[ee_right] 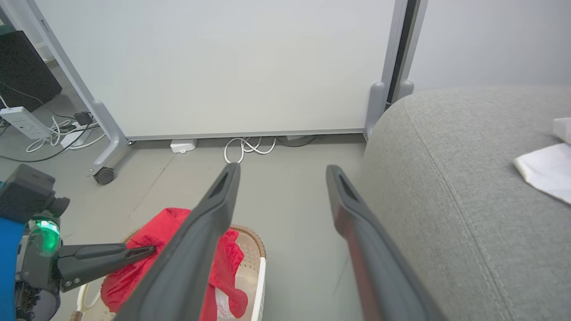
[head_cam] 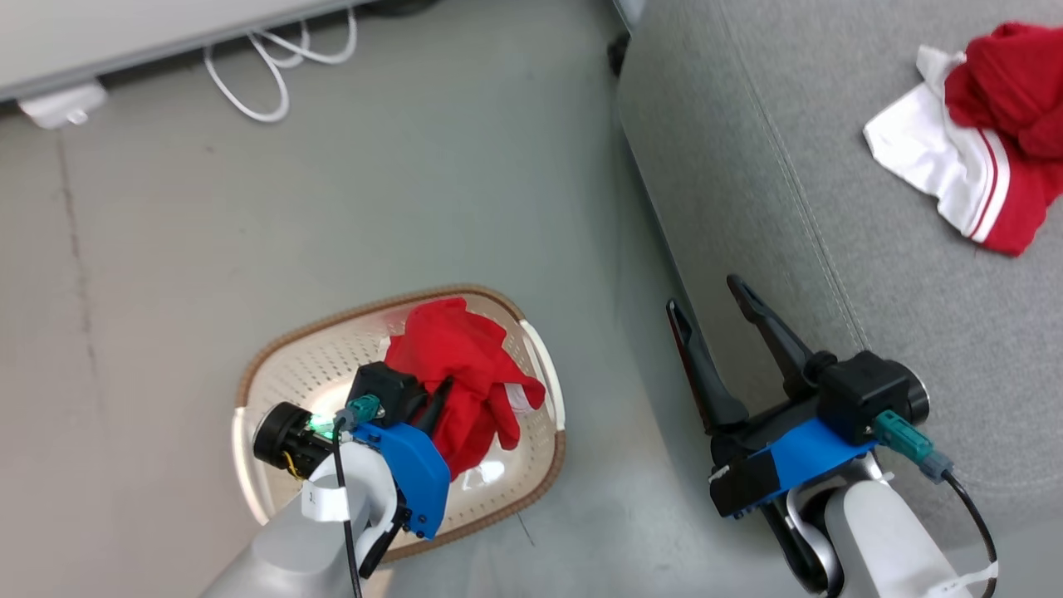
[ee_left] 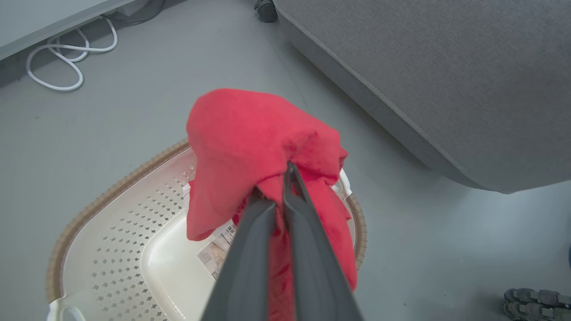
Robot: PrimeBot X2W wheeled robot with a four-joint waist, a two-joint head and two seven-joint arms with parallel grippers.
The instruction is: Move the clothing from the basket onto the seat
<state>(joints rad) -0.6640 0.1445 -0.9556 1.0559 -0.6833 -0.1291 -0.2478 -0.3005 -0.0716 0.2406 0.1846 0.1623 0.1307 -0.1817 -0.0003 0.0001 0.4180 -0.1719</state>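
My left gripper (head_cam: 444, 386) is shut on a red garment (head_cam: 465, 365), which hangs bunched from the fingertips above the cream perforated basket (head_cam: 274, 390). In the left wrist view the red garment (ee_left: 258, 147) drapes over my closed gripper (ee_left: 281, 178), with the basket (ee_left: 102, 249) below it and a paper tag showing inside. A second red and white garment (head_cam: 980, 141) lies on the grey seat (head_cam: 830, 166) at the far right. My right gripper (head_cam: 706, 295) stands open and holds nothing, by the seat's front edge; its fingers (ee_right: 214, 209) spread wide before the seat (ee_right: 446, 187).
White cables (head_cam: 274, 58) lie on the grey floor by a white panel on castors (ee_right: 105, 176). A power strip (ee_right: 24, 122) sits at the left. A roller wheel shows at the lower right of the left wrist view. Bare floor separates basket and seat.
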